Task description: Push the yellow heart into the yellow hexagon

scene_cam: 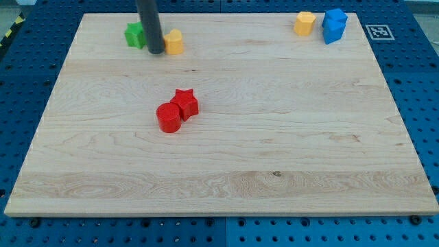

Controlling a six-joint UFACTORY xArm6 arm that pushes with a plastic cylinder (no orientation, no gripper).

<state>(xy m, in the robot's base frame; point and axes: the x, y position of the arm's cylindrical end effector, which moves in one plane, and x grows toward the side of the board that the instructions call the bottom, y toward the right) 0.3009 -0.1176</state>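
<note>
Worktop [274,151], wooden. My tip [156,51]: no hand fitted, holds nothing; touching the yellow heart [175,42] from the view's left, green blocks [134,34] just beyond. Yellow hexagon [304,22]: top right, beside blue blocks [334,25]. Red cylinder [168,117] touching red star [185,103], centre.

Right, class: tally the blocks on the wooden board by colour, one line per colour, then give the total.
Red: 2, the red cylinder and the red star
Yellow: 2, the yellow heart and the yellow hexagon
Green: 2, the green star and the green cylinder
Blue: 2, the blue blocks
Total: 8
</note>
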